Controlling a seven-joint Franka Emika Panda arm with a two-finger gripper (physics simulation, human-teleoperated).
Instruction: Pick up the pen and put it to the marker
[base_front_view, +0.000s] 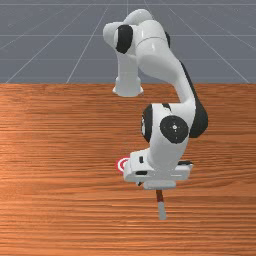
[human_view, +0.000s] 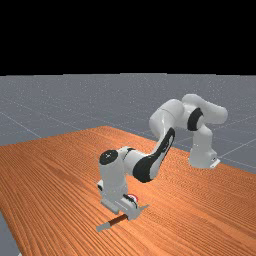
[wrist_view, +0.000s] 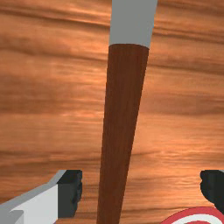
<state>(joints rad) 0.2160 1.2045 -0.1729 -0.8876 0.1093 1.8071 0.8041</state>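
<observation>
"Gripper (human_view: 133, 214), white and black, two-fingered: how is it held?"

"Spread, with its black-padded fingers (wrist_view: 70, 192) set well apart and nothing pinched."

"And where is the pen placed?"

"A brown-shafted pen with a grey end (wrist_view: 124, 100) is seen on the table of orange-brown wood (base_front_view: 60, 200), between the fingers and touched by neither. One finger is set nearer to it than the other. In the front view, its grey end is pointed toward the bottom edge, past the hand."

"Is a marker shown?"

"Yes: a round red-and-white target (base_front_view: 119, 165) is seen near the finger farther from the pen, and in the front view it is partly covered by the hand."

"And the arm?"

"In the far view, the white and black jointed arm (human_view: 167, 117) is stretched from the right toward the left."
</observation>
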